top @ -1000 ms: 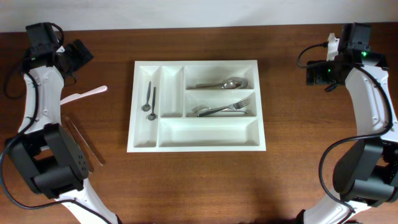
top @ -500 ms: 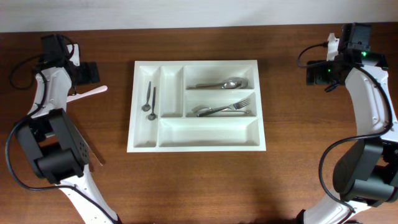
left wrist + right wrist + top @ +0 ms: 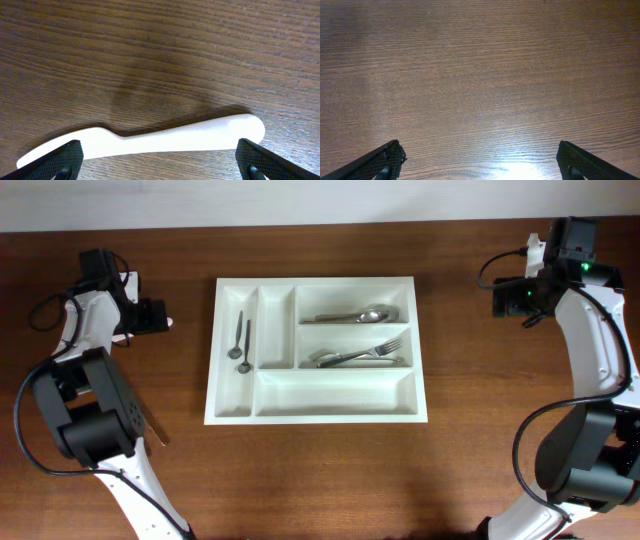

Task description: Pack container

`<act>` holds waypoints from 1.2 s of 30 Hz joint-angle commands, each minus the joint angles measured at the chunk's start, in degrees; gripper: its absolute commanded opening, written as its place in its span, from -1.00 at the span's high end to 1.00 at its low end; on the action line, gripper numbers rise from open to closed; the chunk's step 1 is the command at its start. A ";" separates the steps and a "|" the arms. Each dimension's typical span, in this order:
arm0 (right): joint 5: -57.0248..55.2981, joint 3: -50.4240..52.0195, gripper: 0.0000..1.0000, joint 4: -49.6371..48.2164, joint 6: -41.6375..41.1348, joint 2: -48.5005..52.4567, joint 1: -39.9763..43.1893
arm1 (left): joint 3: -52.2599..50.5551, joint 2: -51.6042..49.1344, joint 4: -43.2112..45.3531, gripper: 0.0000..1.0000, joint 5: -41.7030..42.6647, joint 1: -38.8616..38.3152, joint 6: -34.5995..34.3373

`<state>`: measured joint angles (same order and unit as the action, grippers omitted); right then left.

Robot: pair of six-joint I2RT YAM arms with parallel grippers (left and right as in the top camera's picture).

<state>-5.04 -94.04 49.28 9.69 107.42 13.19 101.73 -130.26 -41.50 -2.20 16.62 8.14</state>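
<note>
No text, label, brand mark, number or sign can be read in any of the three views.

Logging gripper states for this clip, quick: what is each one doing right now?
Left gripper: open, empty, above the white utensil.
Right gripper: open, empty, over bare table.
</note>
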 commanded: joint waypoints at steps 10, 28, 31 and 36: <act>0.07 -0.68 -0.98 -0.07 0.39 -0.09 0.00 | -0.50 -0.94 -1.22 -0.99 3.10 -0.02 0.57; 0.07 -0.68 -0.98 -0.09 0.39 -0.09 0.00 | -0.50 -5.16 0.70 -0.79 9.94 0.00 22.43; 0.07 -0.68 -0.98 -0.07 0.39 -0.11 0.00 | -0.50 -5.16 -1.97 -0.78 9.94 0.00 22.38; 0.07 -0.68 -0.98 -0.09 0.39 -0.11 0.00 | -0.50 -5.16 -6.97 -0.33 9.94 0.00 22.36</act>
<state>-5.04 -94.04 49.28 9.69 107.42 13.19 102.87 -132.97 -45.28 7.68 16.62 30.09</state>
